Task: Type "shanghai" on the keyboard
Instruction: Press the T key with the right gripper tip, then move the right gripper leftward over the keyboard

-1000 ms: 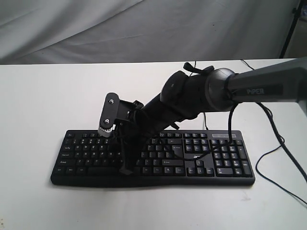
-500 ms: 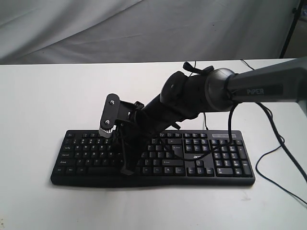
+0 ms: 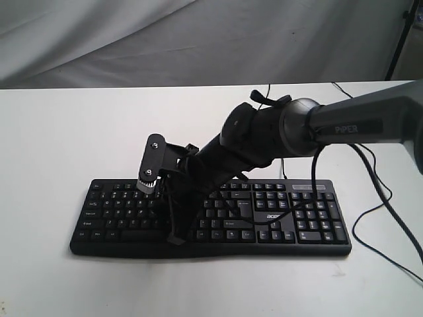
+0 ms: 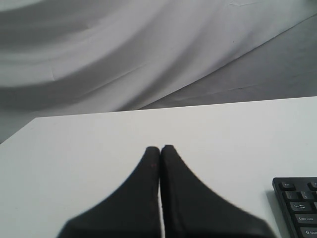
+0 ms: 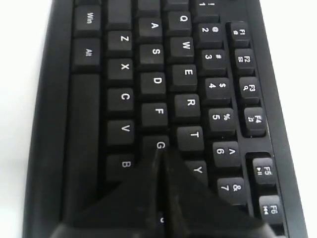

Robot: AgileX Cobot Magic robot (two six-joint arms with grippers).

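The black keyboard (image 3: 291, 218) lies across the near half of the white table, its acer logo to the left of the number pad. My right arm reaches over it toward the left. My right gripper (image 3: 176, 239) is shut and points down at the letter keys. In the right wrist view its joined tips (image 5: 161, 151) rest at the edge of the G key (image 5: 159, 144) and hide the key beside it. Whether a key is pressed down I cannot tell. My left gripper (image 4: 160, 148) is shut with nothing in it, over bare table; one keyboard corner (image 4: 299, 208) shows beside it.
Thin black cables (image 3: 380, 198) trail over the table to the right of the keyboard. A grey cloth backdrop (image 3: 198, 39) hangs behind the table's far edge. A dark stand leg (image 3: 400, 39) rises at the back right. White tabletop (image 3: 53, 132) surrounds the keyboard.
My right arm has dipped slightly, bringing its shut tips a little lower onto the letter keys. The keyboard has not moved.
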